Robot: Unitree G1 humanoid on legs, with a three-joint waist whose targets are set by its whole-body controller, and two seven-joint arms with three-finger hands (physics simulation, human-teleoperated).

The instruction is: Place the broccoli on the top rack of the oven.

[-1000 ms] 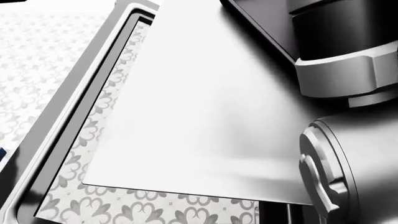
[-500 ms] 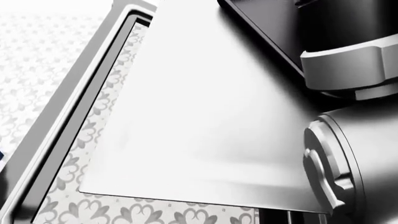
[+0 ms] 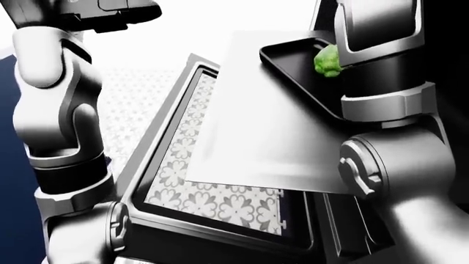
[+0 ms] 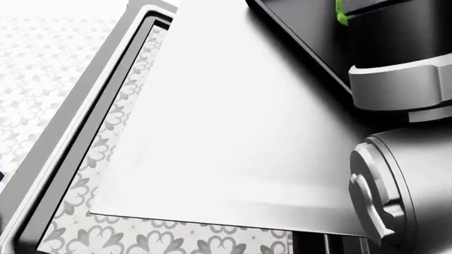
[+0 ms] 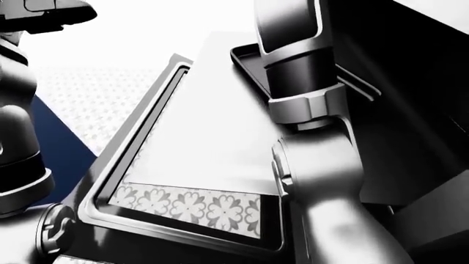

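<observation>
The broccoli (image 3: 327,60) is a small green floret on a black tray (image 3: 293,69) at the top of the left-eye view, partly hidden behind my right forearm (image 3: 378,33). In the head view only a green sliver of the broccoli (image 4: 341,13) shows beside that arm. My right arm rises from the lower right and leaves the views at the top, so its hand is out of sight. My left hand (image 3: 110,10) is a dark shape at the top left, held high and away from the tray; its fingers do not show clearly.
A flat silver sheet (image 3: 271,126) slopes down from the tray over the open oven door (image 3: 158,165), whose glass shows the patterned floor. The dark oven body (image 5: 410,99) fills the right side. My left arm (image 3: 59,121) stands at the left.
In the head view my right forearm has shifted a little down and right, and a green sliver of broccoli now shows at the top edge.
</observation>
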